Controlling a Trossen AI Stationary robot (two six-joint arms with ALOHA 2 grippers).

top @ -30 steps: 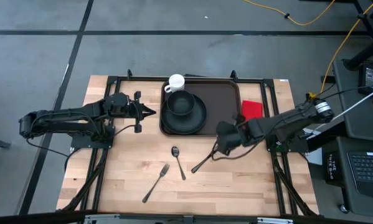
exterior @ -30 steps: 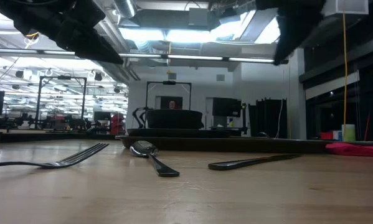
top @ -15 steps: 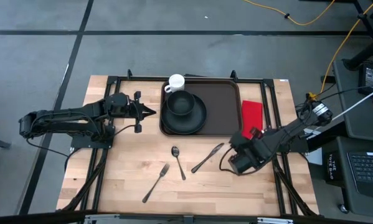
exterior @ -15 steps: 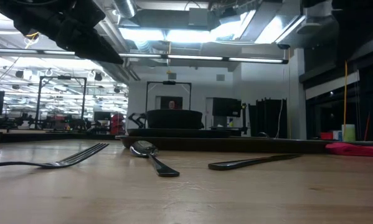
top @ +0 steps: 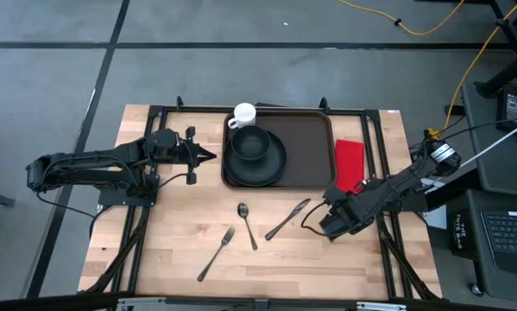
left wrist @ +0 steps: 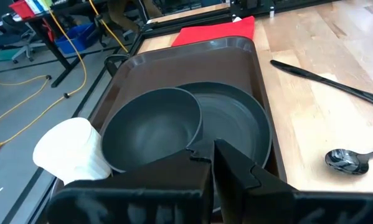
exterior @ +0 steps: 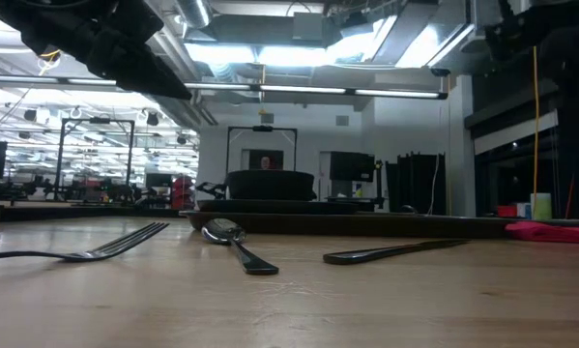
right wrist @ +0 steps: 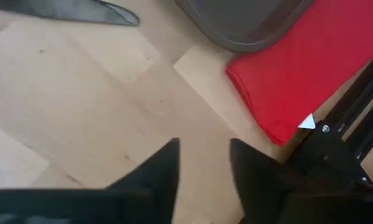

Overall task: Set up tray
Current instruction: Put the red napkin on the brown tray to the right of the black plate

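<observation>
My right wrist view alone shows right gripper (right wrist: 203,163) jaws released over bare wooden counter (right wrist: 80,106), red folded cloth napkin (right wrist: 292,68) and dark brown rectangular plastic tray (right wrist: 248,22) corner just ahead; left gripper (top: 208,156) clenched empty.

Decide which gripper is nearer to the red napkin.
Right. The right gripper sits just below the red napkin; the left gripper waits across the tray, beside the plate.

1 tray (top: 314,147), plate (top: 275,164), bowl (top: 251,143), cup (top: 243,115), napkin (top: 349,162).
</observation>
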